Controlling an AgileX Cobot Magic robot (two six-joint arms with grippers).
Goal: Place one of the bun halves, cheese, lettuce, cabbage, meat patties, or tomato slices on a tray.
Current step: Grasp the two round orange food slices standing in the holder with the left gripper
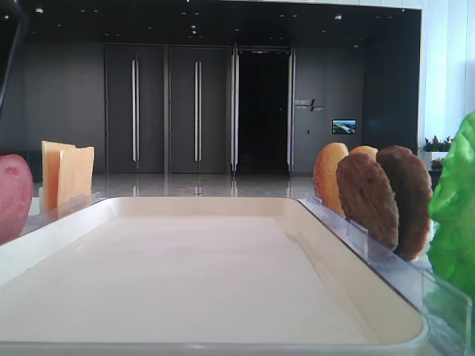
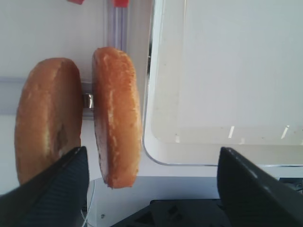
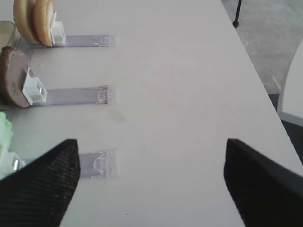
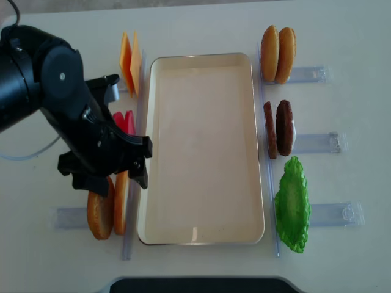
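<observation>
Left end effector (image 2: 151, 189) open, straddling inner bun half (image 2: 117, 116); risks nudging neighbouring bun half (image 2: 47, 118), toppling both before tray (image 4: 201, 238).

A white table (image 4: 201, 27) fills the view from above. 4 clear plastic rails lie flat on it, 1 at the top right (image 4: 308, 74), 1 in the middle right (image 4: 317, 143), 1 at the lower right (image 4: 336, 214) and 1 at the lower left (image 4: 68, 217). In the low view, dark double doors with long silver handles (image 1: 167, 110) stand at the back of the room, and a small lit screen (image 1: 343, 127) hangs on the dark wall to their right.
</observation>
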